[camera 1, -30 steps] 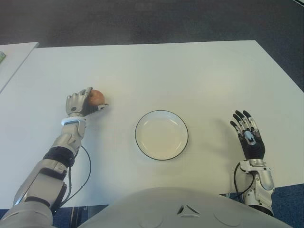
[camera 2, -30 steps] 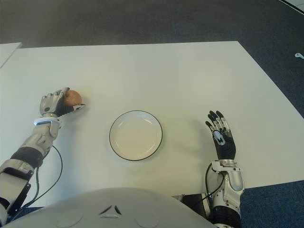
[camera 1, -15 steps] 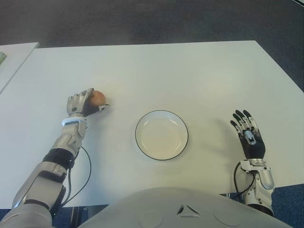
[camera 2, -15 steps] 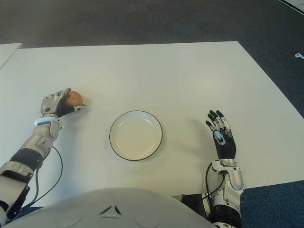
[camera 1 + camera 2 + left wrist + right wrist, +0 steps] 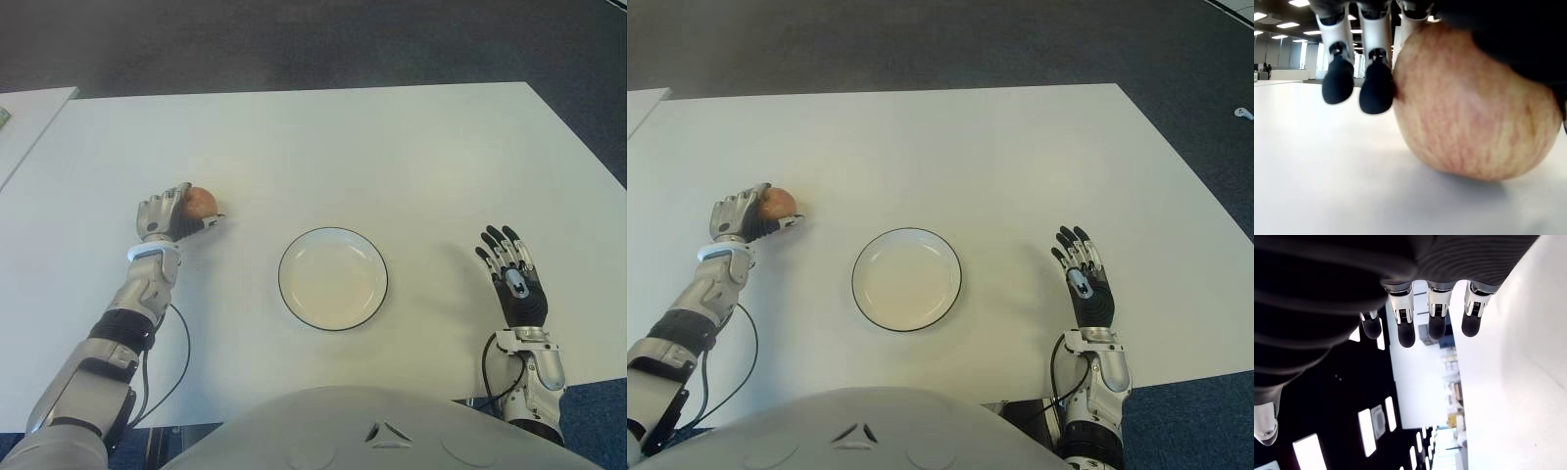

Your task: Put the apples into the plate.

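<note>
A reddish-yellow apple (image 5: 201, 201) sits on the white table (image 5: 343, 157) at the left, and my left hand (image 5: 168, 217) is curled around it. In the left wrist view the apple (image 5: 1469, 107) rests on the table surface with my fingertips (image 5: 1376, 90) touching its side. A white plate (image 5: 333, 278) with a dark rim lies empty in the middle of the table, to the right of the apple. My right hand (image 5: 511, 282) shows to the right of the plate, fingers spread and holding nothing.
A second white table's corner (image 5: 24, 113) shows at the far left. Dark carpet (image 5: 294, 39) lies beyond the far edge. A black cable (image 5: 171, 362) loops beside my left forearm.
</note>
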Tool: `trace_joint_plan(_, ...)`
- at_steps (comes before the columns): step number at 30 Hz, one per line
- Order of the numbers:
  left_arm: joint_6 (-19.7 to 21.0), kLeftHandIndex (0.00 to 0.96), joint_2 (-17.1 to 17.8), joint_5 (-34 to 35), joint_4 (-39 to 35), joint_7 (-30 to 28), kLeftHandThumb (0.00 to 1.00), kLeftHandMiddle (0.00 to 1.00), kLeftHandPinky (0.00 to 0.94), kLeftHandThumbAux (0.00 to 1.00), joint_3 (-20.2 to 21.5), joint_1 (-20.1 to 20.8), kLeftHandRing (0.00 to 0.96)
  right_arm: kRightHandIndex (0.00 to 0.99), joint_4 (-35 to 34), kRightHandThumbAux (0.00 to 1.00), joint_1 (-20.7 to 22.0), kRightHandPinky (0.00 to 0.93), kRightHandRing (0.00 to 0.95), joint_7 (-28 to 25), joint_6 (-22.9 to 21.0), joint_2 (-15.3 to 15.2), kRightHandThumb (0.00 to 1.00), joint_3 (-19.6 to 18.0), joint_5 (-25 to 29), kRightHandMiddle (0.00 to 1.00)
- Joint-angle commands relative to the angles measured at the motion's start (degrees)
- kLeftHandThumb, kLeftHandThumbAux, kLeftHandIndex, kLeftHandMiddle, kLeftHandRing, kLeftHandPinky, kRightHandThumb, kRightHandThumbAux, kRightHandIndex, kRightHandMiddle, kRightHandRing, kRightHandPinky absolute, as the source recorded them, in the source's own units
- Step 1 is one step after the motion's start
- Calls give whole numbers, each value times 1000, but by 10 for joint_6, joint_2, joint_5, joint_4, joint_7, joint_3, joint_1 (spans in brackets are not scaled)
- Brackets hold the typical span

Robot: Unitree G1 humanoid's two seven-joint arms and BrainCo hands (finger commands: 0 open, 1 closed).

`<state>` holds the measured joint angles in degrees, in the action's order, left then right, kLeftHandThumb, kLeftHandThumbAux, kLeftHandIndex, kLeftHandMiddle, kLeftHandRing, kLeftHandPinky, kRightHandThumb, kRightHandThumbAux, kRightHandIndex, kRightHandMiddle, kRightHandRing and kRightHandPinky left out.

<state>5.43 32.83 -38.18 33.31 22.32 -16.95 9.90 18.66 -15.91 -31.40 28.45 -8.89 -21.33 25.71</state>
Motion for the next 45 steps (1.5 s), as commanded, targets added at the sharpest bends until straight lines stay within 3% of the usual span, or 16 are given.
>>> trace_joint_plan(1,-15,443,-32,12,29,-18,718,748,696,701,-16,-46,721,18,39,501,-20,0,61,8,-28,22,152,11,-5,127)
trace_joint_plan(19,-17,443,-21,-2,17,-25,721,742,691,700,-18,-49,711,14,36,514,-21,0,59,19,-26,28,141,17,-13,124)
trace_joint_plan(25,24,443,19,-20,-115,-67,721,737,715,700,-1,-55,710,15,40,524,-18,0,62,18,-22,29,144,17,-11,123)
trace_joint_plan(31,87,443,64,-33,-319,-151,723,754,753,700,56,-75,740,18,38,530,-19,0,69,21,-21,31,147,19,-14,128)
trace_joint_plan(36,88,443,88,-35,-404,-184,725,764,753,699,96,-72,756,17,39,531,-19,0,70,24,-20,32,151,22,-19,129)
trace_joint_plan(45,69,443,81,-72,-482,-183,729,779,779,698,115,-84,777,23,38,522,-23,0,76,33,-23,35,162,26,-21,133)
